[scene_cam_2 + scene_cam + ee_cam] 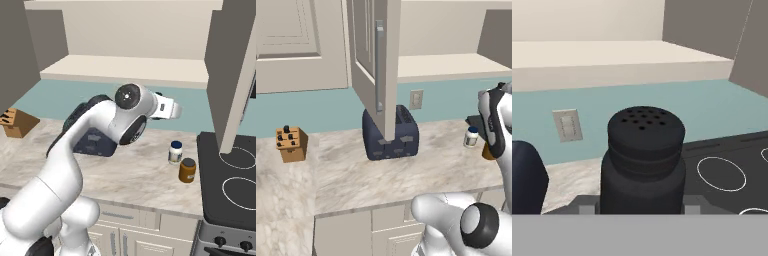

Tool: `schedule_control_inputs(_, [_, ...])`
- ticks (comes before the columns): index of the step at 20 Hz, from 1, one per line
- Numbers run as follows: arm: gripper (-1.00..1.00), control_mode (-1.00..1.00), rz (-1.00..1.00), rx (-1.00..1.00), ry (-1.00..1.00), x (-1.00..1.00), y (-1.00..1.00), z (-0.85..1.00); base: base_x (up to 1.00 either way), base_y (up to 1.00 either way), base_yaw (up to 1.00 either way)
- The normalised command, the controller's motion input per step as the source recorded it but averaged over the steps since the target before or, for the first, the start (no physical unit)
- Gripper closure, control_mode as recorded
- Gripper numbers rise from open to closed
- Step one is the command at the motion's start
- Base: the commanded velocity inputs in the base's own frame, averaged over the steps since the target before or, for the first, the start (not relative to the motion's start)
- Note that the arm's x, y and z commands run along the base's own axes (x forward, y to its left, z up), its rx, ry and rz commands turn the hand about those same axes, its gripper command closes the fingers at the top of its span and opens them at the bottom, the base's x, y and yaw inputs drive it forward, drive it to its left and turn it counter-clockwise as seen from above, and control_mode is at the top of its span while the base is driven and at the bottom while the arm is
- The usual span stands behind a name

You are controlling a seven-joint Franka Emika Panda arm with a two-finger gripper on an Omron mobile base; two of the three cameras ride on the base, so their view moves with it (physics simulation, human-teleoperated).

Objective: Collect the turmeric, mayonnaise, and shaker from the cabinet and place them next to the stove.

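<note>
Shaker (643,160) base cut off between closed gripper (641,207) jaws; stove (722,165) at 3 o'clock, mayonnaise (175,152) beside turmeric (187,170).

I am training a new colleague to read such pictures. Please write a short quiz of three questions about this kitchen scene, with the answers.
1. True or false: the cabinet shelf still holds a jar.
2. Which stands nearer the stove: the mayonnaise or the turmeric?
3. What does the gripper hold?
A. the shaker
B. the toaster
C. nothing

Key
1. False. The shelf is bare.
2. The turmeric; both stand on the counter beside the stove.
3. A. The jaws are shut on the black shaker.
</note>
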Motion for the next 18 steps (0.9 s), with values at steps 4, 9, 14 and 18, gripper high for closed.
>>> schedule_control_inputs(4, [1.00, -1.00, 0.00, 0.00, 0.00, -0.64, -0.25, -0.67, 0.00, 0.00, 0.00])
schedule_control_inputs(9, [1.00, -1.00, 0.00, 0.00, 0.00, -0.47, -0.55, -0.66, 0.00, 0.00, 0.00])
schedule_control_inputs(14, [1.00, -1.00, 0.01, 0.00, 0.02, -0.23, -0.57, -0.60, 0.00, 0.00, 0.00])
schedule_control_inputs(18, [1.00, -1.00, 0.02, -0.01, 0.01, 0.00, -0.40, -0.49, 0.00, 0.00, 0.00])
